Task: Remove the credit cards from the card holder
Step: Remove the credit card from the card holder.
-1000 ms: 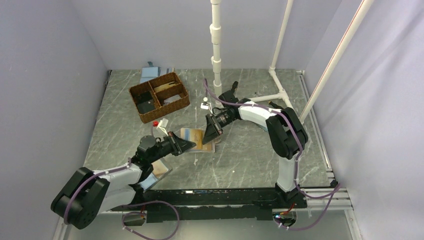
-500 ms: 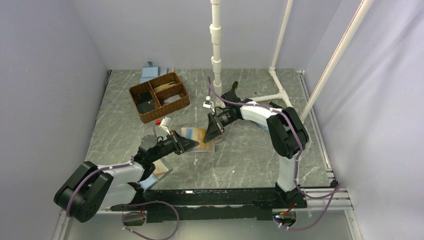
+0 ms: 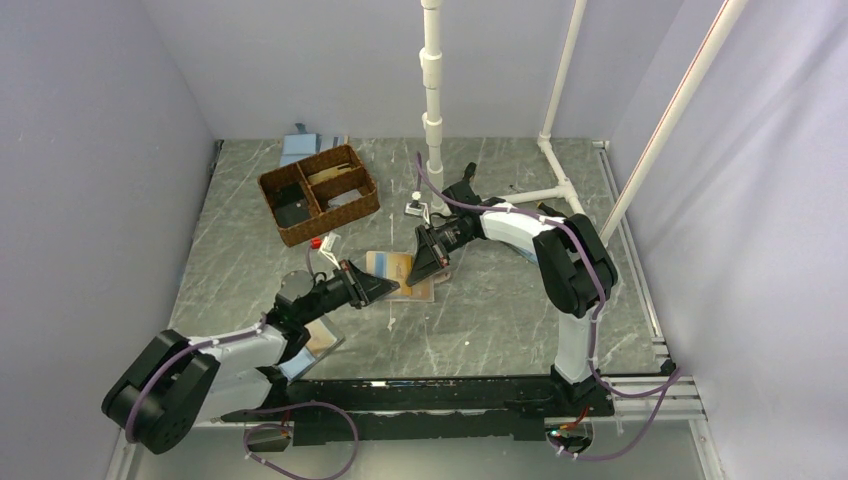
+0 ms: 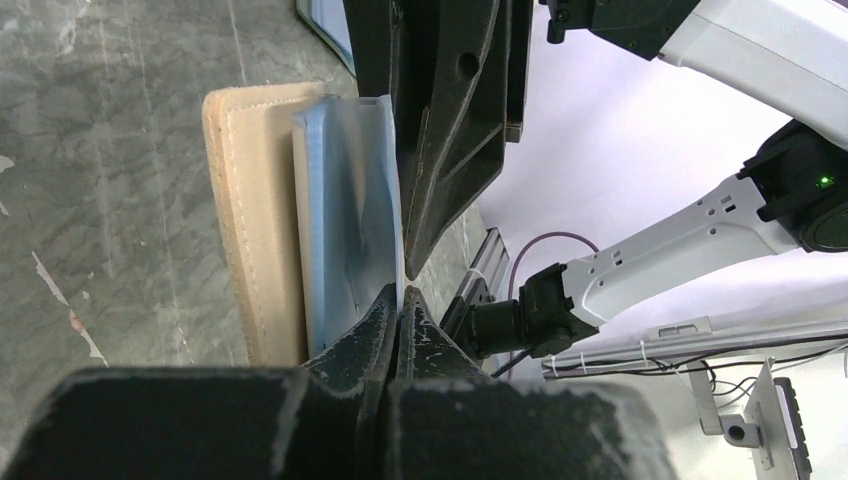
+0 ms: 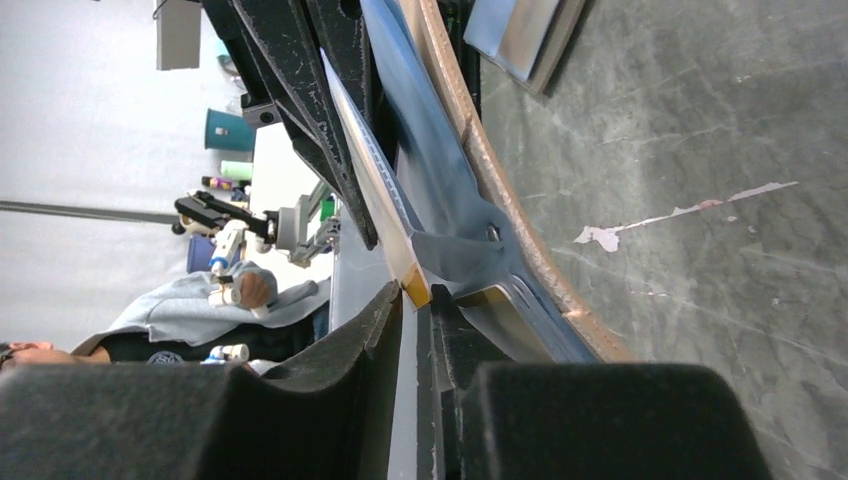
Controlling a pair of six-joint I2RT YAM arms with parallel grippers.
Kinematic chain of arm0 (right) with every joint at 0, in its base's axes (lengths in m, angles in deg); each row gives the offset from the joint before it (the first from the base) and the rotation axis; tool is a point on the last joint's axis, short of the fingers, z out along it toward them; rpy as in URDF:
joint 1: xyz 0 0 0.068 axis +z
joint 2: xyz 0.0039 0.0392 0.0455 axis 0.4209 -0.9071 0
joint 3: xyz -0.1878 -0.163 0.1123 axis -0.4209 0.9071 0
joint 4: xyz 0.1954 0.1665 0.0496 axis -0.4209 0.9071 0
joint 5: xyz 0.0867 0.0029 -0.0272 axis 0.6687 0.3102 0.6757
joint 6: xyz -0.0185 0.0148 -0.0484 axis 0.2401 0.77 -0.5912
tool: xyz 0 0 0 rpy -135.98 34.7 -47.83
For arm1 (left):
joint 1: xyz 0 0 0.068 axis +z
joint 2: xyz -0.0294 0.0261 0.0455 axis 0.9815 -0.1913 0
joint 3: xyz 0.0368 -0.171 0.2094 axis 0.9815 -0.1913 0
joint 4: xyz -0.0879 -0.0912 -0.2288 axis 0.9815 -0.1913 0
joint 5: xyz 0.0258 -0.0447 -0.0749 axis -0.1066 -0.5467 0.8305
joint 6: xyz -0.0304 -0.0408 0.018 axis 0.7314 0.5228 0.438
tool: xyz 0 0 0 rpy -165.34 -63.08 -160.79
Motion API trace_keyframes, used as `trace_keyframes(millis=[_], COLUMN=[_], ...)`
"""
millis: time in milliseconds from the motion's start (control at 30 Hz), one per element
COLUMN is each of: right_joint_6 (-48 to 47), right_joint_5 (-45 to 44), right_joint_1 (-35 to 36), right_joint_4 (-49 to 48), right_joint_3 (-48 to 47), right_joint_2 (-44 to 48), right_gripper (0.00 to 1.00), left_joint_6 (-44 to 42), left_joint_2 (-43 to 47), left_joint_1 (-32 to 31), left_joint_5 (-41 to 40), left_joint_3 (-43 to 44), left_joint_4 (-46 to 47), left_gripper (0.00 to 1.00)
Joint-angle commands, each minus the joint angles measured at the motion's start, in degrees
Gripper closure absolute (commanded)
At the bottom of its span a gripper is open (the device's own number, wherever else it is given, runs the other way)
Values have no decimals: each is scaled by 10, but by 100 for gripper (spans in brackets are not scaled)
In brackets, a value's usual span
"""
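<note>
The card holder (image 3: 397, 270), light blue with tan edging, lies open mid-table between both arms. In the left wrist view its tan edge (image 4: 248, 200) and clear blue pocket (image 4: 345, 200) stand ahead of me, and my left gripper (image 4: 403, 300) is shut on the pocket's edge. My right gripper (image 5: 418, 296) has its jaws drawn in on the yellow corner of a credit card (image 5: 372, 180) that sticks out of the holder (image 5: 500, 190). In the top view the two grippers, left (image 3: 388, 288) and right (image 3: 419, 270), meet tip to tip over the holder.
A wicker basket (image 3: 318, 193) with compartments stands at the back left, a blue folder (image 3: 300, 148) behind it. Another folder (image 3: 322, 340) lies under my left arm. A white pipe post (image 3: 433, 120) rises behind the holder, a small white item (image 3: 413, 207) at its foot.
My right gripper's jaws have narrowed onto the card's corner. The holder has shifted slightly. My left gripper stays shut on the pocket.
</note>
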Motion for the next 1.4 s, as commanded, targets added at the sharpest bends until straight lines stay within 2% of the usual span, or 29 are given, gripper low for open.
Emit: trace_keyframes(millis=[0,100,167,233,367,500,600,667,800,933,1000,1100,1367], right_joint_6=[-36,-48,-62,-93,-173,-245,-249,-235,-182,-108,-99,-104,-131], right_joint_5=[31,38,45,53,70,78,74,69,50,27,24,28,50], right_joint_1=[-2,-2,-2,-1,-1,-1,-1,-1,-2,-2,-3,-3,-3], right_joint_4=[12,25,41,74,162,243,248,232,174,86,74,77,102], right_joint_3=[-11,-15,-20,-34,-66,-96,-98,-92,-70,-36,-29,-30,-38], right_joint_2=[3,3,2,-1,-17,-39,-41,-37,-22,1,6,5,-5], right_gripper=[82,85,96,100,100,100,100,100,100,100,100,100,100], left_joint_6=[-1,-2,-4,-5,-5,-5,-3,-5,-7,-10,-10,-10,-10], left_joint_2=[37,54,62,68,76,80,83,88,103,117,121,125,122], left_joint_1=[-2,-2,-2,-2,-2,-2,-2,-2,-2,-1,0,2,3], left_joint_5=[-18,-28,-29,-30,-30,-27,-29,-32,-40,-46,-47,-45,-37], left_joint_3=[11,6,7,9,10,14,14,13,10,5,3,-3,-7], left_joint_4=[7,-6,-16,-25,-35,-46,-52,-58,-74,-85,-87,-80,-62], left_gripper=[99,98,95,92,81,65,50,49,54,76,88,100,100])
